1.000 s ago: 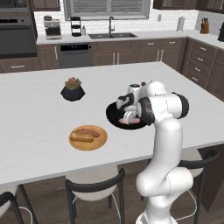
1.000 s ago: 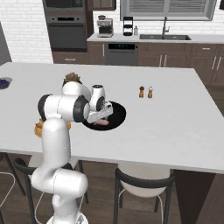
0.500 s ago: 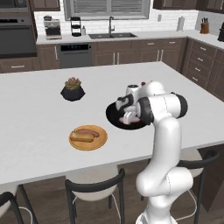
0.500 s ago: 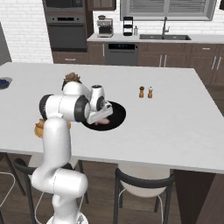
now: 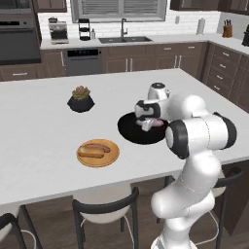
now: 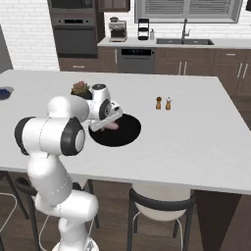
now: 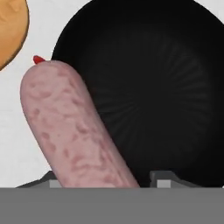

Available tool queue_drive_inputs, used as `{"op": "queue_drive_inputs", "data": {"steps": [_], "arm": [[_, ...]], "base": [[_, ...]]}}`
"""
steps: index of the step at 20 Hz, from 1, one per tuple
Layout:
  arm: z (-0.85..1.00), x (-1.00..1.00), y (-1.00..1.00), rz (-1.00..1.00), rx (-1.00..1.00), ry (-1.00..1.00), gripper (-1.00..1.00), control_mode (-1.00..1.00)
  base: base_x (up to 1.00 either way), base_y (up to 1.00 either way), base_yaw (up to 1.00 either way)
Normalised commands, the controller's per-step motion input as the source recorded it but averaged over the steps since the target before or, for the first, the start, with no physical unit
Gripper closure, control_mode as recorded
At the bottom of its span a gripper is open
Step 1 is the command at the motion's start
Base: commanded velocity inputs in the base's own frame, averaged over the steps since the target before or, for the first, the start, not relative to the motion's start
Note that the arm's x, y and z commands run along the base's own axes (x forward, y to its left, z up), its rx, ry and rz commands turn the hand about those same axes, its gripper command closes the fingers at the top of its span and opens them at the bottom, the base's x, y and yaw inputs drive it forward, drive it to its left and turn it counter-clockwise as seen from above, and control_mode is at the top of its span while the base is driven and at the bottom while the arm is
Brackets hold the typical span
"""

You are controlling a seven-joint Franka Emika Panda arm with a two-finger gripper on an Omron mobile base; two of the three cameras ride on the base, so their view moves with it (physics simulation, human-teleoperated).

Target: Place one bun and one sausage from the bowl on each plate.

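Since a second ago I find the gripper (image 7: 103,183) closed from wide onto the sausage (image 7: 74,127) in the black bowl (image 5: 131,132); grasp step in hand, next I must carry it to a plate.

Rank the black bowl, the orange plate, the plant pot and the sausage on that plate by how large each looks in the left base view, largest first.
1. black bowl, partly hidden by the arm.
2. orange plate, a little smaller, though it lies nearer the camera.
3. plant pot and sausage: the pot looks larger, though it stands farther off.
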Motion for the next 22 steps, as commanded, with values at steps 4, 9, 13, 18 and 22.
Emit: {"op": "queue_drive_inputs", "data": {"steps": [4, 9, 13, 18, 22], "arm": [[0.00, 0.00, 0.00, 0.00, 0.00, 0.00, 1.00, 1.00], [0.00, 0.00, 0.00, 0.00, 0.00, 0.00, 1.00, 1.00], [0.00, 0.00, 0.00, 0.00, 0.00, 0.00, 1.00, 1.00], [0.00, 0.00, 0.00, 0.00, 0.00, 0.00, 1.00, 1.00], [0.00, 0.00, 0.00, 0.00, 0.00, 0.00, 1.00, 1.00]], "base": [[-1.00, 0.59, 0.00], [-0.61, 1.00, 0.07], [-0.03, 1.00, 0.08], [0.00, 1.00, 0.04], [0.00, 1.00, 0.00]]}}
